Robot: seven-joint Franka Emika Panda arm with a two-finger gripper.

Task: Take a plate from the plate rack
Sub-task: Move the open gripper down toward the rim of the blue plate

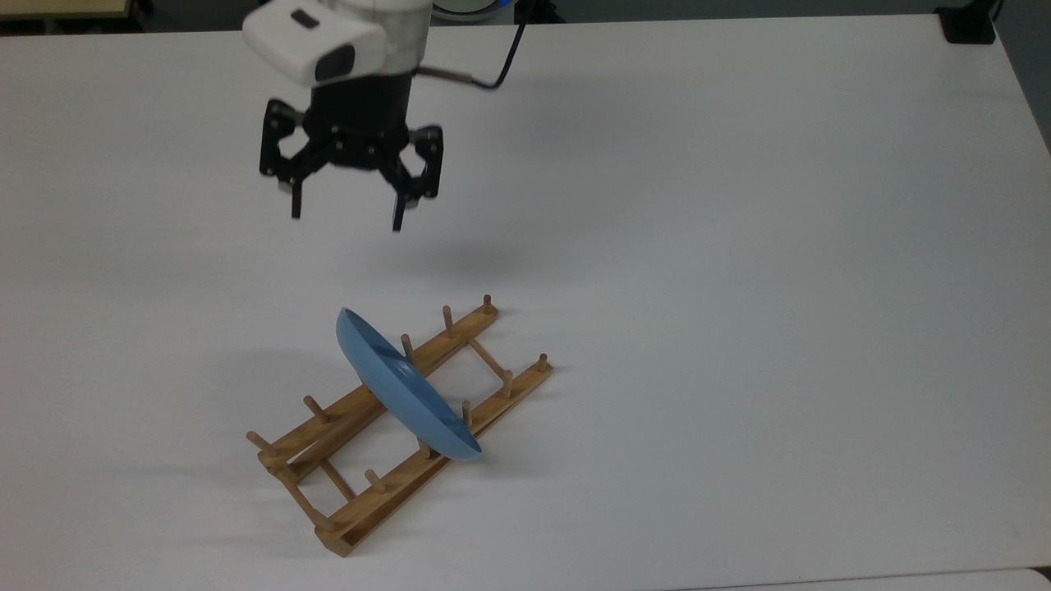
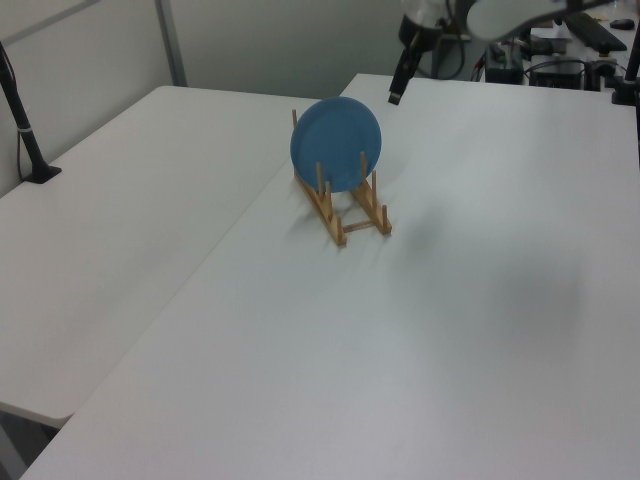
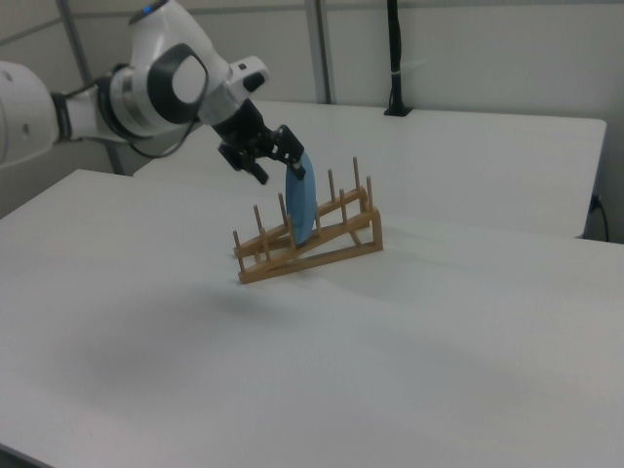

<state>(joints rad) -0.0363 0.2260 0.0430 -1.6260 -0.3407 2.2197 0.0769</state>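
1. The blue plate (image 1: 402,388) stands on edge in the wooden rack (image 1: 386,435), leaning between the pegs about midway along the rails. In the top view it shows nearly edge-on, so its face is mostly hidden; the left view shows its round face in full (image 2: 336,144).

2. The rack lies slantwise on the white table (image 1: 739,287). In the top view the plate covers the middle stretch of both rails, and its lower rim hangs past the nearer rail. In the left view the plate hides the far end of the rack (image 2: 350,205).

3. The gripper (image 1: 346,218) hangs in the air above the table, apart from the plate and holding nothing. In the top view it sits above the plate in the picture, with bare table between them. Its two black fingers (image 1: 296,201) are spread wide.

4. In the left view the gripper (image 2: 396,92) shows as a thin dark shape near the plate's upper right; the fingers cannot be told apart, and the arm is cut off by the top edge.

5. In the right view the gripper (image 3: 278,168) lies just beside the plate's (image 3: 302,210) top edge and overlaps it in the picture; whether they touch cannot be told from here. The arm runs off the right view's left edge.

6. A black post (image 2: 22,115) stands on the neighbouring table in the left view, its top cut off.
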